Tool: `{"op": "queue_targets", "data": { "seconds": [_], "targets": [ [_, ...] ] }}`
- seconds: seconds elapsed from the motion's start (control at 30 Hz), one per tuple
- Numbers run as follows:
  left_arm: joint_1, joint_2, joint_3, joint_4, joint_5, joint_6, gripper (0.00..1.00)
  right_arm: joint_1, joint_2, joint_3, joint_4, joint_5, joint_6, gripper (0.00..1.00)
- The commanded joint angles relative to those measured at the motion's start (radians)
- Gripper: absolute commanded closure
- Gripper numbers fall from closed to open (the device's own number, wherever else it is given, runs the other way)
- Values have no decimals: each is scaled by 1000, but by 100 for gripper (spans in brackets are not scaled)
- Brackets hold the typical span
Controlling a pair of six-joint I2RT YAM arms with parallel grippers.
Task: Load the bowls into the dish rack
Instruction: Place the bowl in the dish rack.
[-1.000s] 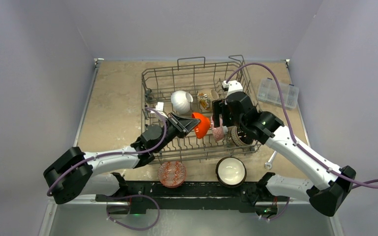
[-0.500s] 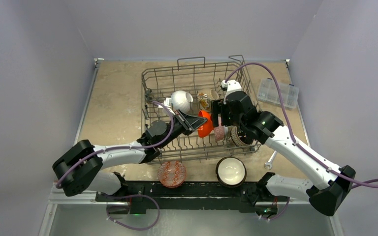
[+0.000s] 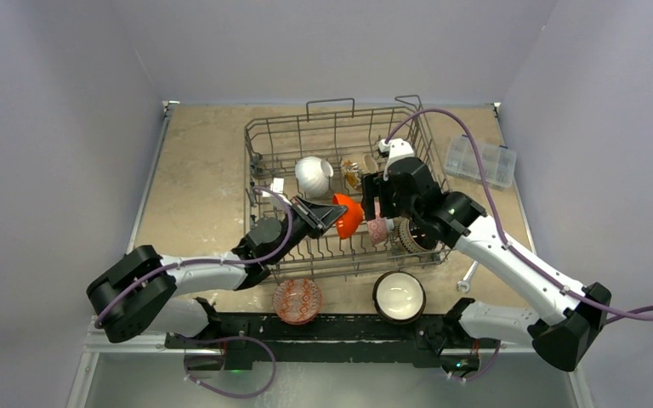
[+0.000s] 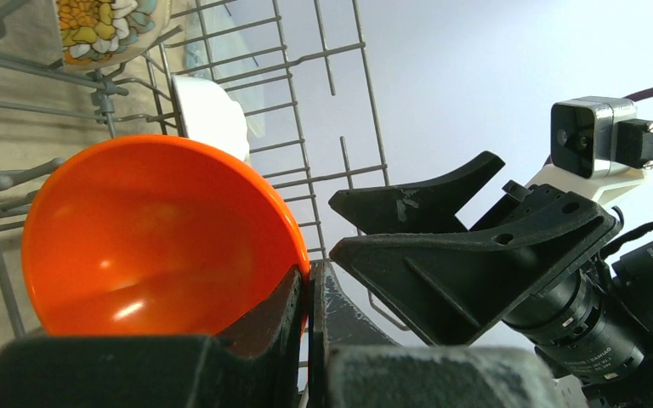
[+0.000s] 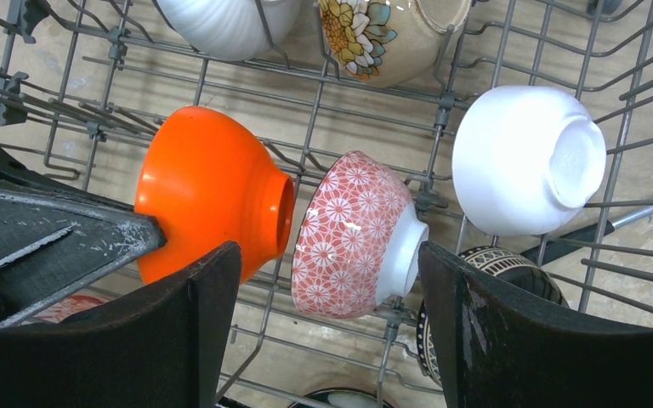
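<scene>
Reaching from the table's near left corner into the dish rack (image 3: 259,170), the left arm lies low and stretched. The left gripper (image 3: 327,212) is pinched tight on the rim of the orange bowl (image 4: 153,238), which it holds on edge near the rack's middle. Just right of it, a red-patterned bowl (image 5: 349,234) rests tilted among the tines. The right arm bends in over the rack's near right corner. The right gripper (image 5: 327,263) points down, fingers spread wide either side of that bowl and holding nothing. A dark patterned bowl (image 5: 476,263) is half hidden behind one finger.
</scene>
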Motion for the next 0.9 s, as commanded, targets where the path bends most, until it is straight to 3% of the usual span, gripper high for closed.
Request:
{"op": "queue_targets", "data": {
  "seconds": [0.0, 0.17, 0.4, 0.6, 0.87],
  "targets": [
    [-3, -11, -43, 54, -12, -67, 100, 2, 8, 3, 23, -14, -21, 22],
    [-3, 35, -37, 124, 26, -72, 100, 2, 10, 2, 24, -16, -23, 22],
    [-6, 73, 109, 66, 173, 59, 100, 3, 3, 2, 20, -16, -21, 22],
    [-6, 68, 110, 43, 156, 55, 100, 2, 7, -6, 23, -17, -22, 22],
    [-6, 90, -14, 174, 80, -48, 100, 2, 13, -9, 22, -25, -21, 22]
  ]
}}
